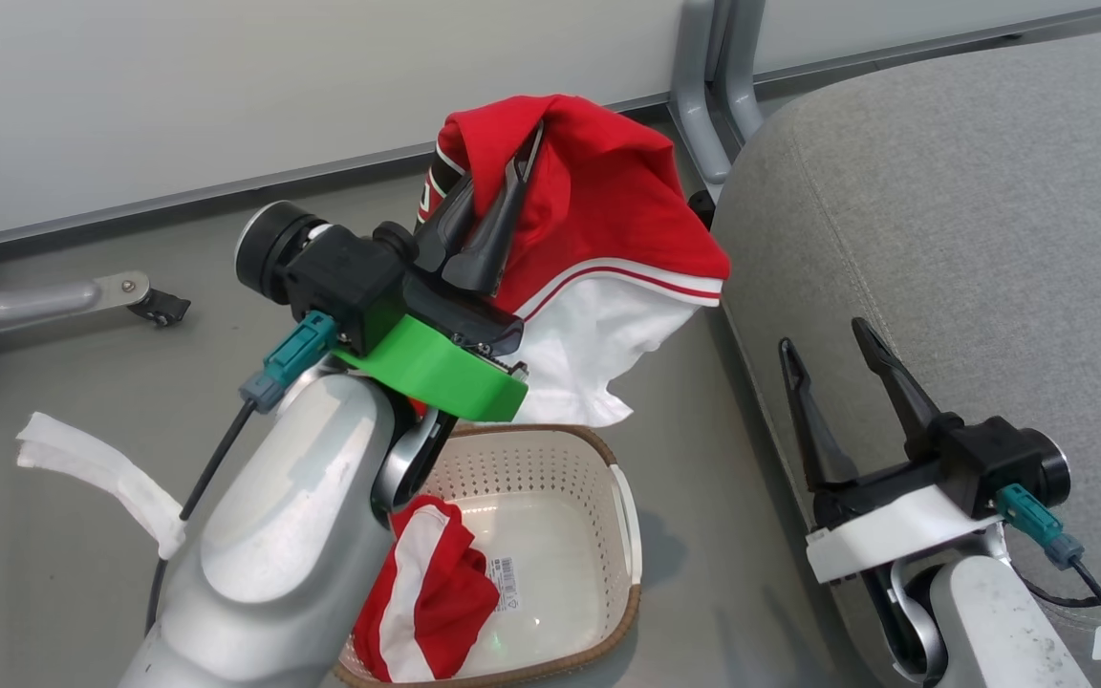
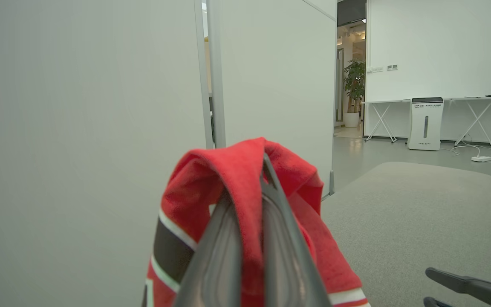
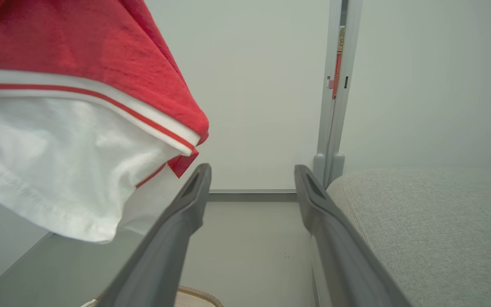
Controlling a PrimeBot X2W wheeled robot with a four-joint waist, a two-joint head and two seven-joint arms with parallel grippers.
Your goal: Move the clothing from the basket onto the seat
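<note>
Red jersey (image 1: 608, 201) hung clamped in the left end effector (image 1: 510, 177), lifted clear of the basket (image 1: 622, 506). Carrying it rightward should go high enough that the white hem (it dangled low) clears the cushion's edge. A second red-and-white garment (image 1: 426, 592) lay in the basket. The right end effector (image 1: 823, 339) stood spread and empty against the grey seat (image 1: 971, 220).

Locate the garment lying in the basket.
In the head view, the red-and-white garment lies crumpled in the near-left corner of the basket, beside the barcode sticker, partly behind the left forearm.
</note>
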